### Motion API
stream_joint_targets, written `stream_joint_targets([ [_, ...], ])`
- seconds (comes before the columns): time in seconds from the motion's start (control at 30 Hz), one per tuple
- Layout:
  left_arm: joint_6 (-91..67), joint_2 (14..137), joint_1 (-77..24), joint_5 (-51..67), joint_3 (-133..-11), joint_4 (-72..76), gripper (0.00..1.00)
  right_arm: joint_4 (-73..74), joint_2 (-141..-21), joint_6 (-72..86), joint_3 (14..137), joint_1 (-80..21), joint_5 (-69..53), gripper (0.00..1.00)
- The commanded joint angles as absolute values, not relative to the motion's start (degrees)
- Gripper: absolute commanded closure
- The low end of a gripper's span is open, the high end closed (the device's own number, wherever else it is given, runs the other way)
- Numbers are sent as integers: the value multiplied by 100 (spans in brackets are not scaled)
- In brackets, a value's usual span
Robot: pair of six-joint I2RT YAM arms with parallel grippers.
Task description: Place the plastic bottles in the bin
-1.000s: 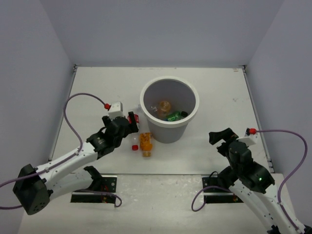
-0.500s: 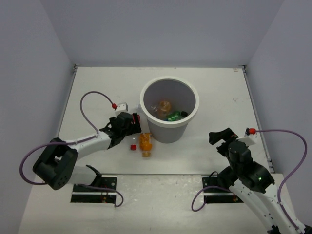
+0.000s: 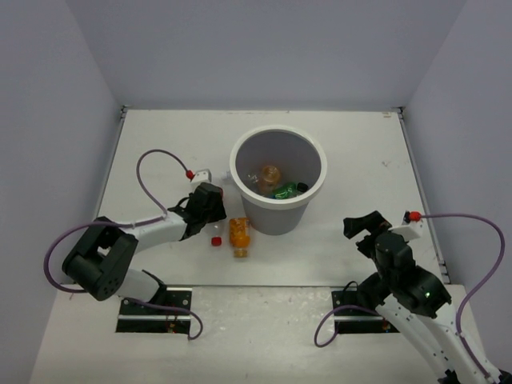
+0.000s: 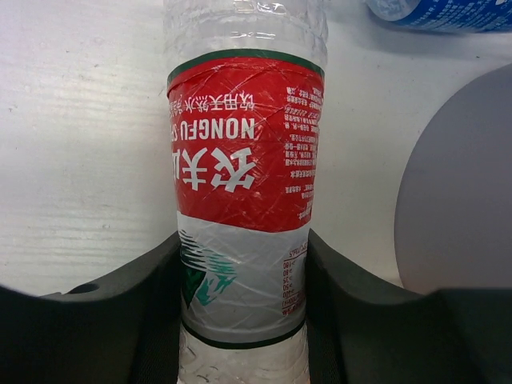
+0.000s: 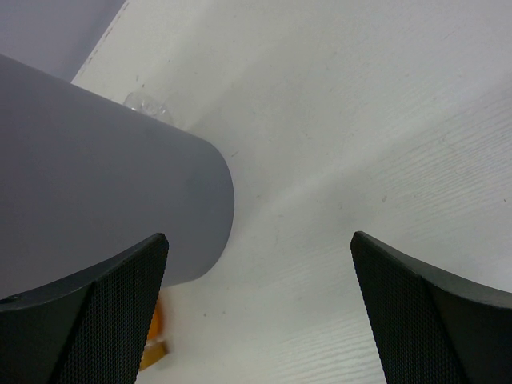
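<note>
- red-label bottle (image 4: pixel 244 160), clear plastic with a white band under the red: it lies on the white table (image 3: pixel 360 152). my left gripper (image 4: pixel 242 260) is pinching it, with a dark finger (image 4: pixel 128 320) snug against each side of the lower label.
- from above, my left arm (image 3: pixel 152 230) reaches low across the table and its head sits just left of the bin (image 3: pixel 278 129). the arm hides most of that bottle in this view.
- in my left wrist view the grey wall of the bin curves in at the right, near the bottle but not touching it. a blue-label bottle (image 4: pixel 436 12) lies on the table in the top right corner, apart from the one i hold.
- the bin stands upright in the middle of the table. inside it i can see an orange bottle (image 3: pixel 270 174), a green bottle (image 3: pixel 286 190) and a dark cap (image 3: pixel 302 187) beside the green one.
- a second orange bottle (image 3: pixel 238 234) lies on its side on the table just in front of the bin's base, with a small red cap (image 3: pixel 216 239) just to its left. i cannot tell whether that cap belongs to the bottle i hold.
- my right gripper (image 5: pixel 258 304) is spread wide with nothing between its fingers. it hangs over the table to the right of the bin, well apart from every bottle.
- its wrist view shows the bin's wall on the left and a sliver of the second orange bottle at the bottom left.
</note>
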State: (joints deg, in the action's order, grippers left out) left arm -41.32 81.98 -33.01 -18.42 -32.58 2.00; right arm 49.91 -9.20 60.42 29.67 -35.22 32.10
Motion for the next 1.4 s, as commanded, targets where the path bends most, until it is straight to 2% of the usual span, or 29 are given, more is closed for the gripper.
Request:
stream_joint_targets([
  [0.0,-4285,7658,-3269,-1989,-3391,-26,73,5022,-789,6054,3209,-3524,3440,1],
  [0.13,-4299,6972,-3268,-2437,-3578,-659,76,5036,-696,6028,3194,-3524,3437,1],
  [0.33,-3994,5741,-3266,-3102,-4533,-1325,77,5036,-565,5975,3236,-3524,3468,1],
  [0.4,-3667,5371,-3261,-2974,-4850,-1023,77,5044,-521,5968,3268,-3524,3464,1],
  [0.5,-3029,5069,-3261,-2093,-5300,-406,77,5045,-434,5968,3278,-3524,3463,1],
  [0.6,-2793,5214,-3269,-1473,-5929,35,79,5054,-355,5959,3287,-3517,3454,1],
  [0.7,-2637,5790,-3287,-68,-6695,333,75,5054,-237,5977,3270,-3524,3445,1],
  [0.77,-2567,6169,-3453,400,-7092,421,75,5045,-150,5994,3261,-3524,3410,1],
  [0.93,-2174,7426,-4195,123,-7916,354,72,5054,-70,5959,3237,-3522,3343,1],
  [1.0,-2238,7690,-4257,95,-7963,360,63,5057,-91,5950,3238,-3519,3328,1],
  [1.03,-2274,7750,-4264,85,-7963,360,55,5066,-98,5946,3249,-3524,3319,1],
  [1.13,-2196,7964,-4280,227,-8008,344,7,5124,-105,5910,3300,-3524,3296,1],
  [1.17,-2150,8013,-4287,313,-8083,277,0,5131,-102,5917,3303,-3524,3296,1],
  [1.37,-2013,8145,-4347,561,-8653,-320,0,5163,-30,5924,3278,-3524,3313,1],
])
